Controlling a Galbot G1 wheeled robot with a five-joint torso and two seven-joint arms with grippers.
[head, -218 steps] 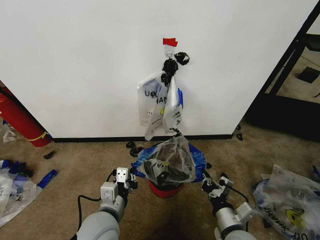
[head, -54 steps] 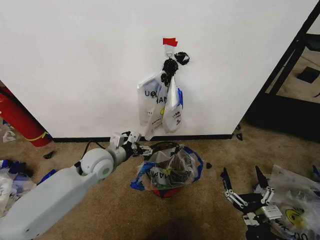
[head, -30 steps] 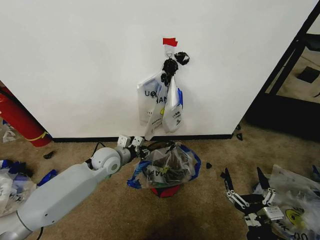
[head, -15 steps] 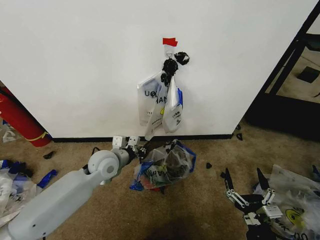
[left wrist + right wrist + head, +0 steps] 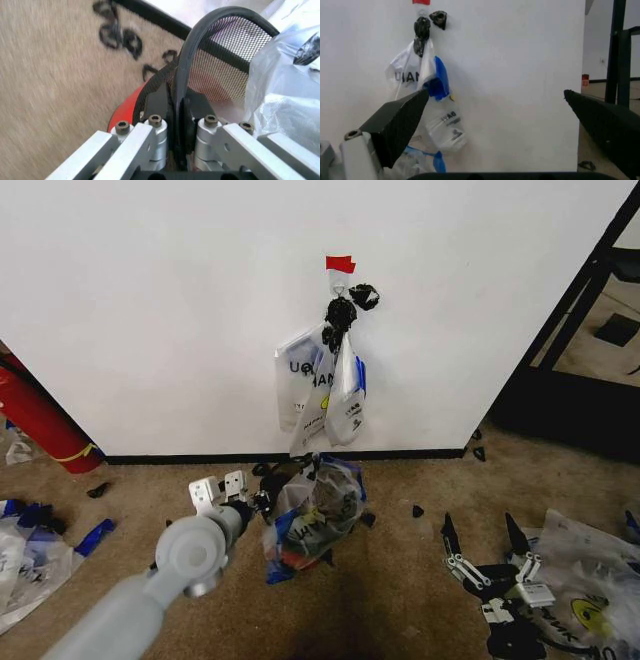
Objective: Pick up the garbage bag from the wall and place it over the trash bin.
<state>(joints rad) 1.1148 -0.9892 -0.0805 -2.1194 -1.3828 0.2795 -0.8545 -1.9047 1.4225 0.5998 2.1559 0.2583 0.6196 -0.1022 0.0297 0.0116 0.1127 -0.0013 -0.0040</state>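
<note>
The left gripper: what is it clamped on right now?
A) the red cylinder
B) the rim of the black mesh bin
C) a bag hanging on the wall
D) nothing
B: in the left wrist view the left gripper has its fingers shut on the rim of the trash bin.

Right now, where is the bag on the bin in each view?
Head view: the bag is on the floor under the hanging bags, next to the left gripper.
Left wrist view: the bag lies beside the bin, whose rim the left gripper clamps.
Right wrist view: plastic with a blue band under the hanging bags is probably it.
Shared landmark: the wall.
</note>
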